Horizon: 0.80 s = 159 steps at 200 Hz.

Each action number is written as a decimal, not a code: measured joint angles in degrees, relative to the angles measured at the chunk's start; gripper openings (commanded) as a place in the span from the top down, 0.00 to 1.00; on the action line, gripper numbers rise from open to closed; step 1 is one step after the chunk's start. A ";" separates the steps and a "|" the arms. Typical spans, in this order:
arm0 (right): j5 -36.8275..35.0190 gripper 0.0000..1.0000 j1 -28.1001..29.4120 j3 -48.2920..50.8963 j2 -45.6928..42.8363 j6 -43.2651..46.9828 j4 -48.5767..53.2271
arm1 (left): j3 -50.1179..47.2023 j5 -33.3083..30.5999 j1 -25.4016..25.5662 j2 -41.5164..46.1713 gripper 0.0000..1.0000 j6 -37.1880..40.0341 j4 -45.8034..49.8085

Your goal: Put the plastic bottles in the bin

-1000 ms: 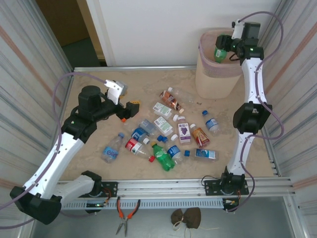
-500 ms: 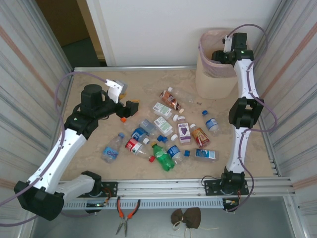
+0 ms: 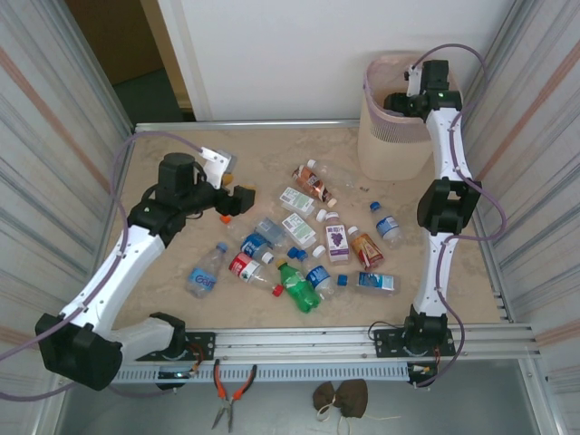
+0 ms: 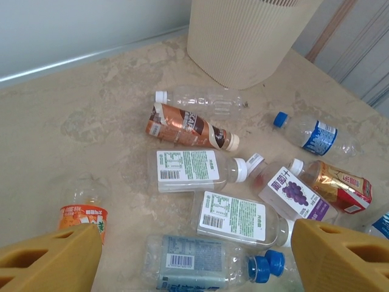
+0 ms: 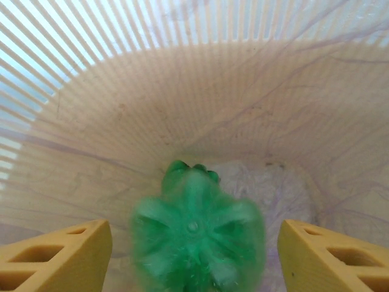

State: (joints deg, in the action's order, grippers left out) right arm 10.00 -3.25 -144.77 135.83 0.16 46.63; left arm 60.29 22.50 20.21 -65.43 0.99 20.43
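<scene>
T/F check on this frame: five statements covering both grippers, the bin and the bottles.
1. The right gripper is open inside the bin, with a blurred green bottle clear of both fingers. True.
2. The left gripper grips a bottle. False: it is open and empty, over bottles lying on the table.
3. The bin lies tipped over. False: it stands upright at the table's far right corner.
4. A brown-labelled bottle lies on the table. True.
5. Every bottle is in the bin. False: many lie on the table.
</scene>
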 measured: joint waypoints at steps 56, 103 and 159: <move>-0.20 0.26 0.02 0.00 -3.65 0.31 0.63 | 0.00 -0.04 -0.79 -3.91 0.22 0.00 3.21; 0.33 0.25 0.26 0.00 -10.60 0.28 1.40 | 0.00 -0.20 -0.87 -6.84 0.26 -0.81 8.74; 0.74 0.24 0.31 3.67 -19.21 0.28 2.21 | -5.62 -9.81 -1.14 -1.03 0.14 -9.33 15.39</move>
State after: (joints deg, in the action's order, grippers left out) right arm 10.74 -2.94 -141.10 116.62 0.45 48.84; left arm 54.68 12.69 19.07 -66.46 -8.34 35.81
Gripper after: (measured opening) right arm 0.757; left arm 0.856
